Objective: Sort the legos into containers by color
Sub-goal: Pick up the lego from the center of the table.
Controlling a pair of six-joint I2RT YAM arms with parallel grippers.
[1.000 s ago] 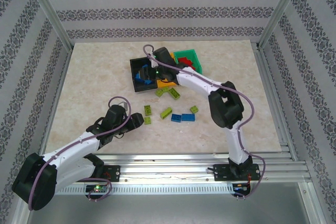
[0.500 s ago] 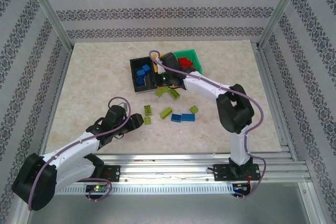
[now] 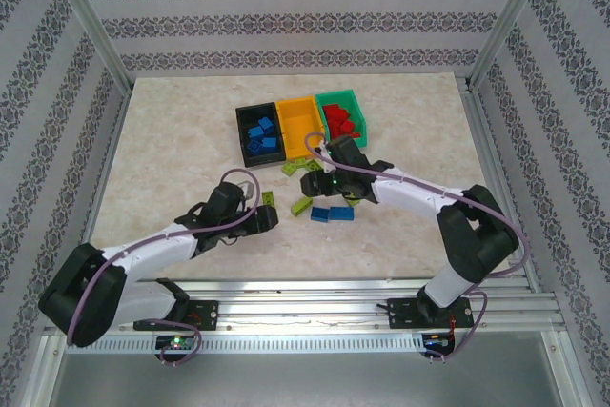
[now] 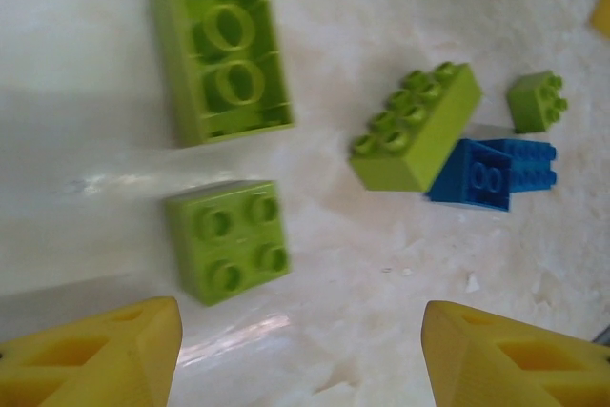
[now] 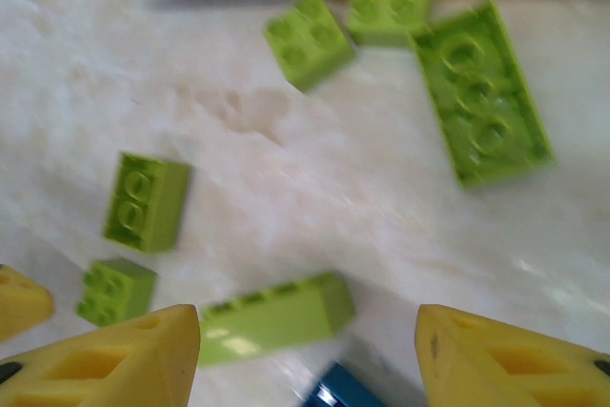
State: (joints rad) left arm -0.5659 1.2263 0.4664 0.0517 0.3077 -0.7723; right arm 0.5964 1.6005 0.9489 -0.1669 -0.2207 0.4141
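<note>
Three containers stand in a row at the back: a black one point(image 3: 244, 121) holding blue legos, an orange-yellow one point(image 3: 301, 123), and a teal green one point(image 3: 355, 102) holding red legos. Loose lime and blue legos lie in front of them. My left gripper point(image 3: 263, 220) point(image 4: 300, 355) is open just short of a square lime lego point(image 4: 229, 240), with an upturned lime lego point(image 4: 222, 54) beyond it. My right gripper point(image 3: 322, 188) point(image 5: 310, 359) is open above a long lime lego point(image 5: 272, 316) point(image 3: 301, 204) and a blue lego point(image 5: 338, 393) point(image 3: 319, 213).
A lime plate point(image 5: 481, 92) point(image 3: 311, 168) and small lime bricks point(image 5: 307, 37) lie just before the bins. A second blue brick point(image 3: 341, 213) sits beside the first. Metal frame posts and patterned walls enclose the marble tabletop point(image 3: 162, 159).
My right arm has pulled back from over the black bin to the loose bricks mid-table, and its jaws have widened. My left arm has moved slightly right beside the lime bricks.
</note>
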